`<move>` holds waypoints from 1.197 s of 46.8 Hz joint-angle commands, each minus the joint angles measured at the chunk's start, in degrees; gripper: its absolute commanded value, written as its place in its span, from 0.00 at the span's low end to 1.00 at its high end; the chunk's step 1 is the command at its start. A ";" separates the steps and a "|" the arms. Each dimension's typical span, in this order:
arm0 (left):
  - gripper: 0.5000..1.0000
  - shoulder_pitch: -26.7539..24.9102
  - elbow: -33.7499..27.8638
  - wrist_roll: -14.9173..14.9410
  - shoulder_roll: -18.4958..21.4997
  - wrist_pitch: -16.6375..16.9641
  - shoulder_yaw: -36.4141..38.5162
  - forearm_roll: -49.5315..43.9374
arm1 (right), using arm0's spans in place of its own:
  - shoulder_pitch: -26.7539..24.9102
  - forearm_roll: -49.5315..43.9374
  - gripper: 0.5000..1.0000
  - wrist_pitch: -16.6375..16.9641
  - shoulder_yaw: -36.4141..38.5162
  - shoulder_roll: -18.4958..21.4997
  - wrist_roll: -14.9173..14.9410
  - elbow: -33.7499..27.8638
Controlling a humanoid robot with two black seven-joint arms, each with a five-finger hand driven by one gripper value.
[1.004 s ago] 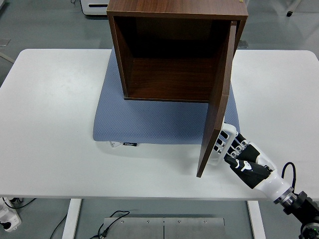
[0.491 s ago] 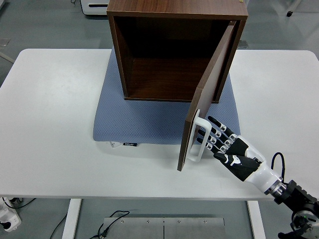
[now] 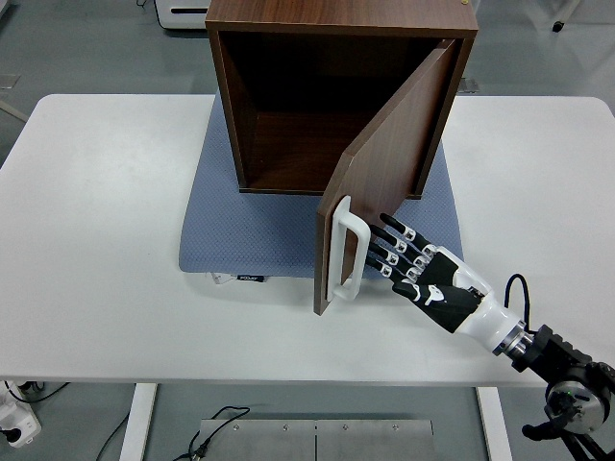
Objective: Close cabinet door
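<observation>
A single head camera sat high on the robot's side, facing forward and down over the white desk (image 3: 106, 192), whose near edge ran along the bottom; floor showed beyond it.

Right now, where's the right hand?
Head view, lower right: the right hand sits with fingers extended against the door's outer face, just right of the white handle, above the table's near edge.

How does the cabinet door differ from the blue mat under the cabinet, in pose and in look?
The cabinet door stands upright on its edge, half open, while the blue mat lies flat on the white table. The door is smooth dark brown wood, the mat a dotted blue-grey sheet. The door carries a white handle with the right hand beside it; nothing touches the mat but the cabinet. Both are flat rectangles.
</observation>
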 commanded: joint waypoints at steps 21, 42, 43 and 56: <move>1.00 0.00 0.00 0.00 0.00 -0.01 0.00 -0.01 | 6.45 0.46 1.00 0.00 -3.56 0.26 0.01 -3.69; 1.00 0.00 0.00 0.00 0.00 -0.01 0.00 -0.01 | 13.39 1.25 1.00 0.00 -5.85 0.61 0.01 -7.12; 1.00 0.00 0.00 0.00 0.00 -0.01 0.00 -0.01 | 13.83 1.60 1.00 0.00 -6.11 0.61 0.01 -7.29; 1.00 0.00 0.00 0.00 0.00 -0.01 0.00 -0.01 | 17.35 3.10 1.00 0.00 -7.78 0.61 -0.08 -8.61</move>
